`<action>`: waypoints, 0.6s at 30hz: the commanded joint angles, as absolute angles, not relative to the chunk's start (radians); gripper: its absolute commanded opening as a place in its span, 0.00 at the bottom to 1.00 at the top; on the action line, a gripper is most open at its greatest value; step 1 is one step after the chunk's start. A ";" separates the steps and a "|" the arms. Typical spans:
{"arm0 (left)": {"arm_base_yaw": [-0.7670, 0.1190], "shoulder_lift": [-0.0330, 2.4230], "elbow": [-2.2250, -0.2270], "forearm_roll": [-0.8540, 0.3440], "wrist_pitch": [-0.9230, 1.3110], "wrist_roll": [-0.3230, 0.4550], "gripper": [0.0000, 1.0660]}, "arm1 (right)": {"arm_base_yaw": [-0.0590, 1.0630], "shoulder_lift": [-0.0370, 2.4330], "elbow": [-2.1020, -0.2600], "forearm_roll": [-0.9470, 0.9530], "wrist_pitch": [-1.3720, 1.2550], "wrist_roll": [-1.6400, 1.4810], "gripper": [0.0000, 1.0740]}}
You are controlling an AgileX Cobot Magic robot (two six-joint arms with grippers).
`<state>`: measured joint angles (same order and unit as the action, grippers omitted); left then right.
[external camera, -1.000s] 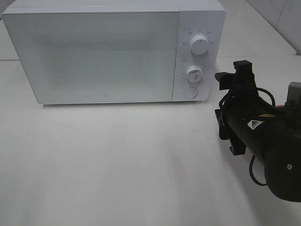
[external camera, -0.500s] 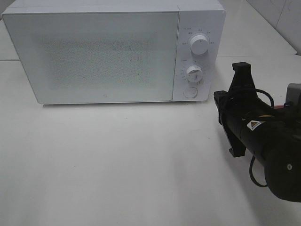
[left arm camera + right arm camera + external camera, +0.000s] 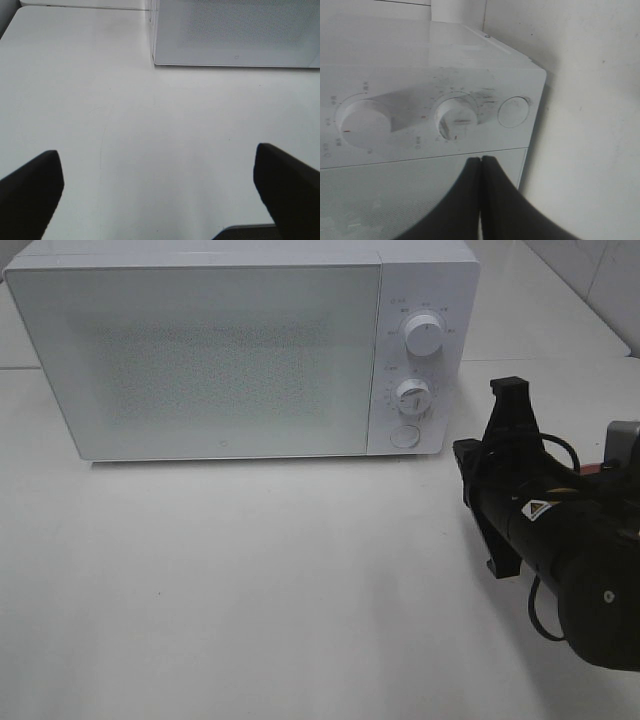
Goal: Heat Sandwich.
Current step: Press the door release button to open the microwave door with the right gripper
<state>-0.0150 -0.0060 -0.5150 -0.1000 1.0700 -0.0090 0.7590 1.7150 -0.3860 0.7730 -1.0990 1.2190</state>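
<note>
Jaws of the right gripper [image 3: 481, 161], clenched on nothing just right of the microwave [image 3: 240, 350], should meet its round button [image 3: 513, 111] squarely and push gently, while the left gripper [image 3: 159, 170] hangs spread over the counter [image 3: 125, 115]; the sandwich is unseen, perhaps behind the shut door [image 3: 120, 390].

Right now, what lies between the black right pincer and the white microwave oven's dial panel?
Only bare white tabletop, as the exterior high view shows.

Black cylindrical right arm [image 3: 575, 555], yellow triangle warning sticker [image 3: 541, 508], looping black cable [image 3: 541, 614], tapered black claw [image 3: 481, 161]
</note>
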 commanded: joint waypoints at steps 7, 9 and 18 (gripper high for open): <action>-0.013 -0.024 -0.513 -0.111 1.067 -0.016 0.92 | 0.755 1.840 -0.467 0.762 -1.074 1.254 0.03; -0.013 -0.024 -0.513 -0.111 1.067 -0.016 0.92 | 0.750 1.850 -0.475 0.760 -1.074 1.254 0.03; -0.013 -0.024 -0.513 -0.111 1.067 -0.016 0.92 | 0.635 1.934 -0.588 0.613 -1.007 1.288 0.04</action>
<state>-0.0150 -0.0060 -0.5150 -0.1000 1.0700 -0.0090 0.6520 1.9260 -0.5680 0.6430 -1.0200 1.2770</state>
